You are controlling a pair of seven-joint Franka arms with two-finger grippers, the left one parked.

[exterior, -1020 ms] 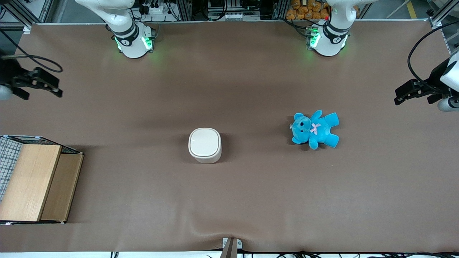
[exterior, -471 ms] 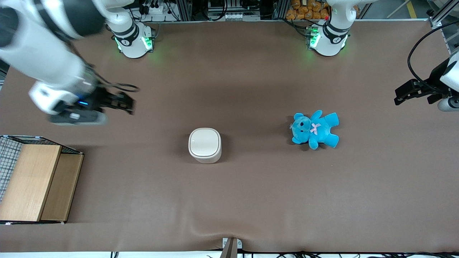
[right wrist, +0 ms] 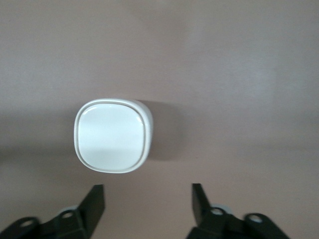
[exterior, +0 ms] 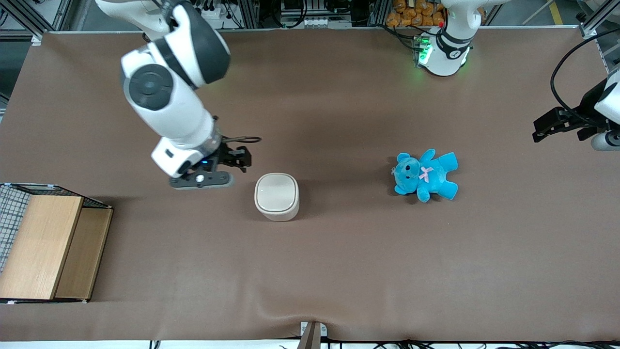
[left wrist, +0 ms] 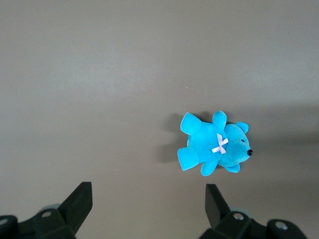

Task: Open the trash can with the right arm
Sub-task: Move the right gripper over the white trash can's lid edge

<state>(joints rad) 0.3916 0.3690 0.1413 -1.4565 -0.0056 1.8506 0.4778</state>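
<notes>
Brown table covering spreads beneath my gripper; I see aluminium frame rails farther from the front camera than it.

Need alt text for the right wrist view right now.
Cream-white trash can, lid shut, seen from above on the brown table. The right arm's gripper hangs open above it, black fingers spread and touching nothing.
</notes>
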